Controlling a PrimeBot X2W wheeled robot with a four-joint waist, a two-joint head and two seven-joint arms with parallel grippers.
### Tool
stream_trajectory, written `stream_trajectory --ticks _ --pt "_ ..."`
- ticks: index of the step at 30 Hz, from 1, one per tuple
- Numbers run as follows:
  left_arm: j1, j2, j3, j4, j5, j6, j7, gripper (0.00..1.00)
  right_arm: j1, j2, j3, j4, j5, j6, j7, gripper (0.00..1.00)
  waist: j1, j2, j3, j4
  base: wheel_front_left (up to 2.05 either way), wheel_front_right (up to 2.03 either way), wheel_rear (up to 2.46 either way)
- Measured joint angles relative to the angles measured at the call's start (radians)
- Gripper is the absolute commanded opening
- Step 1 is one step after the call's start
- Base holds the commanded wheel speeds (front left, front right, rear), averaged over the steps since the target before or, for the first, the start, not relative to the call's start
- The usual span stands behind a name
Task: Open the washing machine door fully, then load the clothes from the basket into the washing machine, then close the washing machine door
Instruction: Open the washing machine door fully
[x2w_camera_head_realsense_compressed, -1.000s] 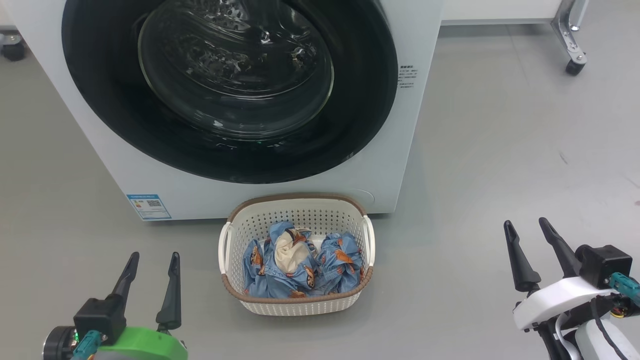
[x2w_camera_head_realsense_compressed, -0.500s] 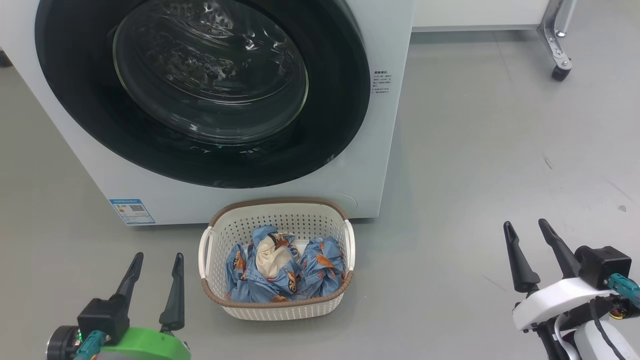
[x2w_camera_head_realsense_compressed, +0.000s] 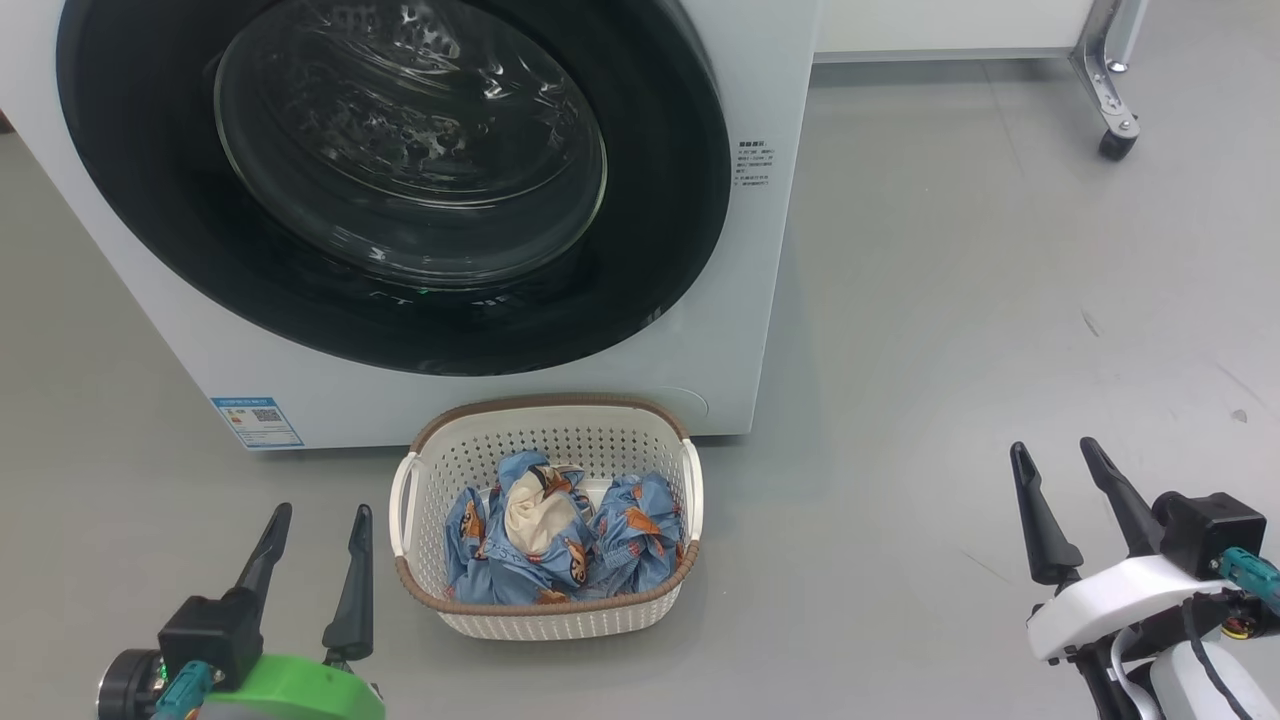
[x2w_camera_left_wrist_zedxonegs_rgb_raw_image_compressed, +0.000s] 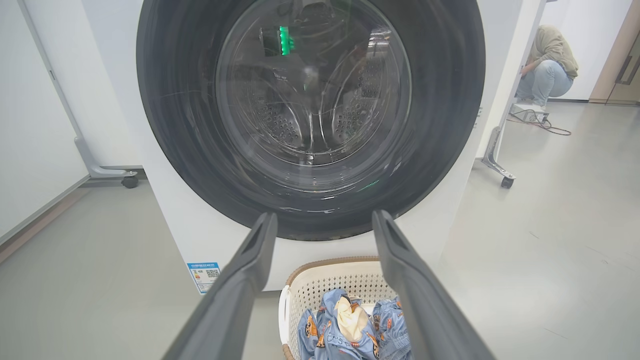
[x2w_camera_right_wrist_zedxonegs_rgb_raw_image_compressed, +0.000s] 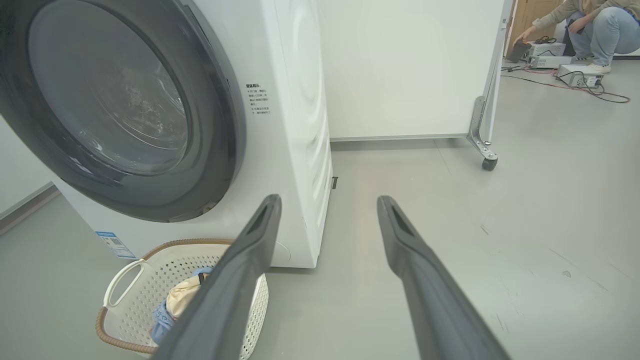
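- Black glossy washing machine door (x2w_camera_head_realsense_compressed: 400, 180) sits shut on the washing machine (x2w_camera_head_realsense_compressed: 500, 405); I judge nothing is done yet
- Clothes (x2w_camera_head_realsense_compressed: 560, 540) lie in the basket (x2w_camera_head_realsense_compressed: 545, 615), just near of the machine
- Left gripper (x2w_camera_head_realsense_compressed: 322, 510) and right gripper (x2w_camera_head_realsense_compressed: 1052, 445) hang near me, jaws spread, empty
- Right wrist view adds the machine's right side and a crouching person (x2w_camera_right_wrist_zedxonegs_rgb_raw_image_compressed: 595, 25) far right

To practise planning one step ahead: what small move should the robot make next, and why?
Probably raise the right gripper toward the right edge of the door, to start pulling it open. The door is shut, the clothes lie in the basket, and the left gripper and right gripper both stand open, empty and well short of the door.
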Motion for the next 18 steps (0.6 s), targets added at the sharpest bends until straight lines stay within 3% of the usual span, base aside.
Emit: stream_trajectory --ticks 9,10,11,18 --pt "0.000 0.000 -0.004 -0.001 -0.001 0.000 0.000 1.00 0.000 0.008 -0.010 -0.002 0.000 0.001 0.000 1.00 0.0000 0.0000 0.003 0.001 0.00 0.00 0.00" --pt "0.000 0.000 -0.005 -0.001 -0.001 0.000 0.000 1.00 0.000 0.011 -0.013 -0.004 0.000 0.002 0.000 0.40 0.0000 0.0000 0.004 0.001 0.00 0.00 0.00" --pt "0.000 0.000 -0.006 -0.003 -0.001 0.000 0.000 1.00 0.000 0.014 -0.018 -0.007 0.001 0.006 0.000 0.00 0.0000 0.0000 0.005 0.002 0.00 0.00 0.00" --pt "0.000 0.000 -0.008 -0.012 -0.006 0.000 0.000 1.00 -0.013 0.041 -0.045 -0.032 0.036 0.010 0.000 0.00 0.0000 0.0000 0.026 0.007 0.00 0.00 0.00"
